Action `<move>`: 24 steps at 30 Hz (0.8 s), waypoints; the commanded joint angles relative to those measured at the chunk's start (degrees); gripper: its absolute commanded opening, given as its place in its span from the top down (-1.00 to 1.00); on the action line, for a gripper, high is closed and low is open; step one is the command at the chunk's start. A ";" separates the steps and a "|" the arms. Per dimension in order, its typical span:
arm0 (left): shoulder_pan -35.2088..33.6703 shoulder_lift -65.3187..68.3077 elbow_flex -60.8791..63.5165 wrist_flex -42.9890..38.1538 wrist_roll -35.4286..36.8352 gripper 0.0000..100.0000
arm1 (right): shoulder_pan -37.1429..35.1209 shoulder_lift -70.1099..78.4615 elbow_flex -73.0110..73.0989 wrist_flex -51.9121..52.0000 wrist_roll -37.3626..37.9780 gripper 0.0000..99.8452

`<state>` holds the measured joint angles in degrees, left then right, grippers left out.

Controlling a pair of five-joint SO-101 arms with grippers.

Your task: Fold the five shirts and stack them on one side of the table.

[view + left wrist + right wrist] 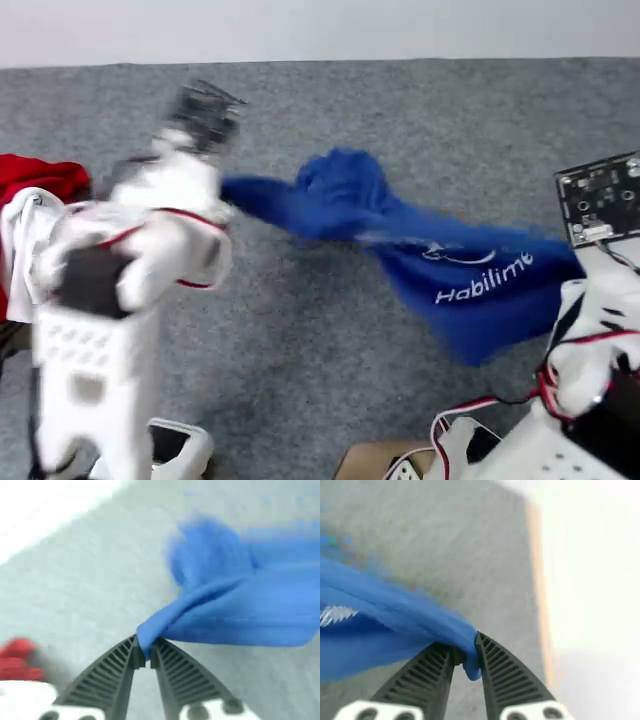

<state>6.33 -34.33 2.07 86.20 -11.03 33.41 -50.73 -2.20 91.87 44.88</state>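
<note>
A blue shirt (440,265) with white print hangs stretched above the grey table between my two arms. My left gripper (143,652) is shut on one bunched corner of the blue shirt (235,605). The right gripper (467,660) is shut on the opposite corner of the blue shirt (380,625). From above, the left arm (130,270) stands at the left and the right arm (590,330) at the right edge. A bundle of red shirt (35,185) lies at the far left behind the left arm, also showing as the red shirt (17,660) near my left gripper.
Grey felt table surface (300,350) spreads under the shirt. The table's edge (540,580) borders a pale floor. A brown cardboard piece (365,462) sits at the front edge between the arm bases.
</note>
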 commanded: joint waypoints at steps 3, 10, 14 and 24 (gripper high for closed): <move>-6.51 -5.36 -15.52 0.00 0.00 0.99 | -0.40 -1.19 -3.96 -8.40 -0.79 0.98; -6.95 -6.33 -35.56 0.00 -0.26 0.99 | -0.40 -1.63 -5.36 -17.45 -0.97 0.98; -7.03 -6.33 -43.74 0.00 -0.44 0.99 | -0.57 -1.63 -8.35 -20.26 -1.05 0.98; -12.40 -6.68 -53.93 0.35 -4.75 0.99 | -0.57 -1.63 -15.91 -19.74 -3.16 0.98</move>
<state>-4.31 -40.84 -49.63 86.29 -14.37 33.23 -52.22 -15.74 72.26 42.51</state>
